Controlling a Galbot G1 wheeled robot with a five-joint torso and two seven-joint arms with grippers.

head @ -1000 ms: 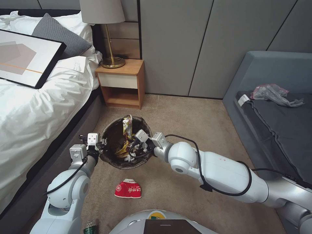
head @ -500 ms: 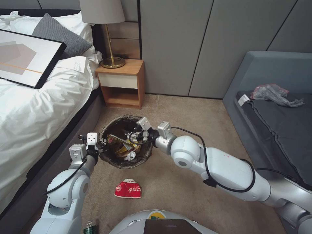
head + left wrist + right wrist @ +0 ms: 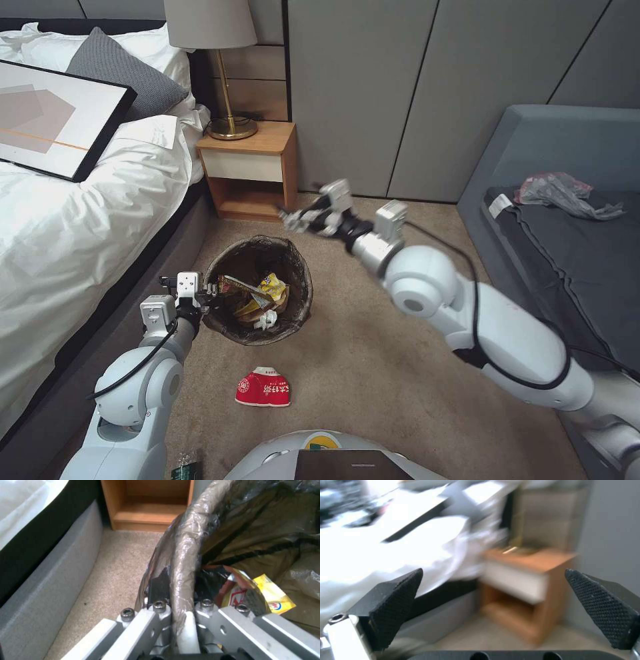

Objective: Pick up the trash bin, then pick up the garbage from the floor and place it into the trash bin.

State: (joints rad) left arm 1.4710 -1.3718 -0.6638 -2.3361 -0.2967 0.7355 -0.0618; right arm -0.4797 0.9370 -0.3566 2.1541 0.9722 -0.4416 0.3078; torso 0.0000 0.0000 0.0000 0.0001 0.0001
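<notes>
1. Trash bin: round, lined with a dark bag folded over its rim, standing on the carpet between the bed and the sofa, nearer than the wooden nightstand. The head view looks down into it: yellow snack wrappers and a scrap of white tissue lie inside.
2. Left gripper: at the bin's left edge. The left wrist view gives the detail the head view lacks: the bag-covered rim passes between the metal fingers, which are clamped on it. A yellow wrapper with a small round logo, too small to read, lies just inside.
3. Right gripper: raised over the carpet, beyond the bin and apart from it, in front of the nightstand. The right wrist view shows its two black textured pads spread wide with nothing between them, the nightstand and bed blurred beyond.
4. Crushed noodle bowl: red and white, on the carpet nearer than the bin, close to the robot's base, well apart from both grippers. White characters on the red side; not legible.
5. Bottle with green label: at the near edge by the left arm; mostly cut off.
</notes>
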